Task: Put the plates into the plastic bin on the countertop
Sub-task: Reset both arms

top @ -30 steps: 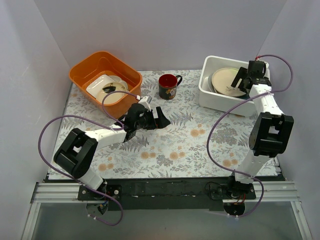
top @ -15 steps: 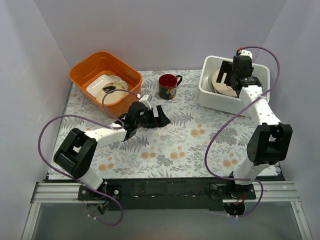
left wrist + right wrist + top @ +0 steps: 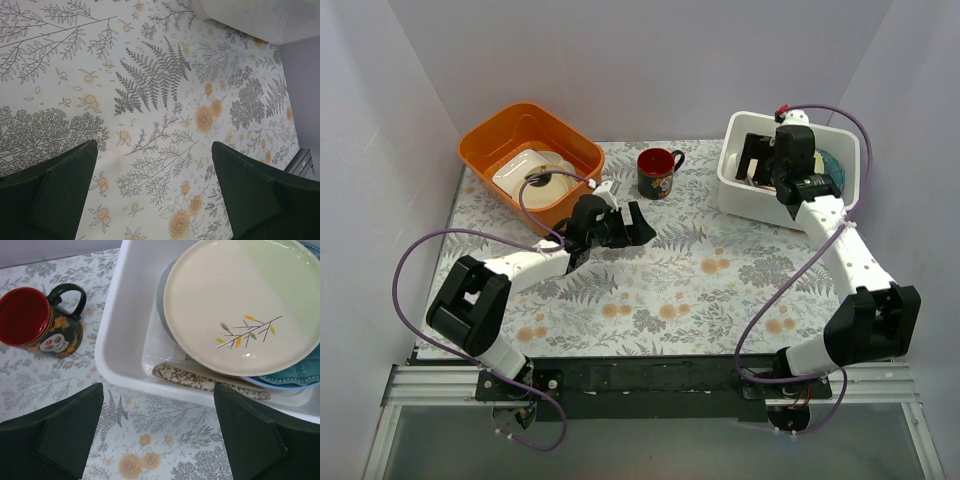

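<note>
The white plastic bin point(image 3: 752, 203) stands at the back right of the fern-printed countertop point(image 3: 670, 290). It holds stacked plates: a cream plate with a twig motif point(image 3: 235, 305) on top, over a teal plate point(image 3: 292, 374), a grey one point(image 3: 162, 295) and a brown-speckled one point(image 3: 200, 378). In the top view the teal plate point(image 3: 832, 165) shows beside the arm. My right gripper point(image 3: 757, 160) hovers open and empty above the bin's near left rim point(image 3: 125, 315). My left gripper point(image 3: 632, 225) hangs open and empty over bare cloth point(image 3: 150, 75) at mid-table.
An orange tub point(image 3: 480, 135) with white dishes point(image 3: 535, 172) stands at the back left. A dark mug with a red inside point(image 3: 658, 172) stands between tub and bin, also seen in the right wrist view point(image 3: 40, 322). Grey walls close three sides.
The right gripper has swung from the bin's back right across to its left side, uncovering the teal plate. The left gripper has drifted slightly away from me. Both stayed open.
</note>
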### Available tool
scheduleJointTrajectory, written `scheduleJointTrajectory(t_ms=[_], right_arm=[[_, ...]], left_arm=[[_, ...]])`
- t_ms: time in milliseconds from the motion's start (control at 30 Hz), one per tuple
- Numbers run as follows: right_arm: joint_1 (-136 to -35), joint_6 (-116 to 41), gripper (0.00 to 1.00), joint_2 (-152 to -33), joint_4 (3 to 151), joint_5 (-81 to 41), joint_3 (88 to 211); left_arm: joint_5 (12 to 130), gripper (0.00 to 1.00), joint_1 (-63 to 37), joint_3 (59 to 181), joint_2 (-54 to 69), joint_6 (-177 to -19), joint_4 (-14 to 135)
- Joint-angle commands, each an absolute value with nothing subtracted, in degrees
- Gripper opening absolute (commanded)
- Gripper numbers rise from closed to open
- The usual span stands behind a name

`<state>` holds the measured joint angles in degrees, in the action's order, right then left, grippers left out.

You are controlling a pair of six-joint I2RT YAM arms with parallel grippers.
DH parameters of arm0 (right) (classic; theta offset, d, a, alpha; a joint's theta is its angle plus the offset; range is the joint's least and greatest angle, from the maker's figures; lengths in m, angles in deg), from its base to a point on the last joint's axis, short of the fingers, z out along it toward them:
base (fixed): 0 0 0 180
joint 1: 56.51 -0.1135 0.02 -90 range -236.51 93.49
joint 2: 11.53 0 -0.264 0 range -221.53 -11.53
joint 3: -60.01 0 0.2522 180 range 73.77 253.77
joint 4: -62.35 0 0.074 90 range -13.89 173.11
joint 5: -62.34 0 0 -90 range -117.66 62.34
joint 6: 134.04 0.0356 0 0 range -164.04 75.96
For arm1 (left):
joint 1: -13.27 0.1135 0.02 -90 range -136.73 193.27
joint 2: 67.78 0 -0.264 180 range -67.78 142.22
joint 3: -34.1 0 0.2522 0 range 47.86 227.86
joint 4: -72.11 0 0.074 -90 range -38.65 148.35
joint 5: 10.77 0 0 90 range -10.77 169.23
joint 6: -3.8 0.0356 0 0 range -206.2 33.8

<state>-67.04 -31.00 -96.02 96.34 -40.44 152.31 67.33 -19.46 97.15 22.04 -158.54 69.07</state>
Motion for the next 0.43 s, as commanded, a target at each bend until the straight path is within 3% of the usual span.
scheduleJointTrajectory(t_ms=[0, 400], right_arm=[[-69.08, -31.65, 0.98, -89.41, 93.60, -38.65, 147.61], [-70.40, -31.74, 0.98, -73.76, 83.68, -39.69, 121.34]], left_arm=[[68.16, 0.98, -17.76, 98.57, 19.15, -157.39, 66.87], [69.46, 0.98, -16.35, 93.82, 13.70, -156.78, 69.77]])
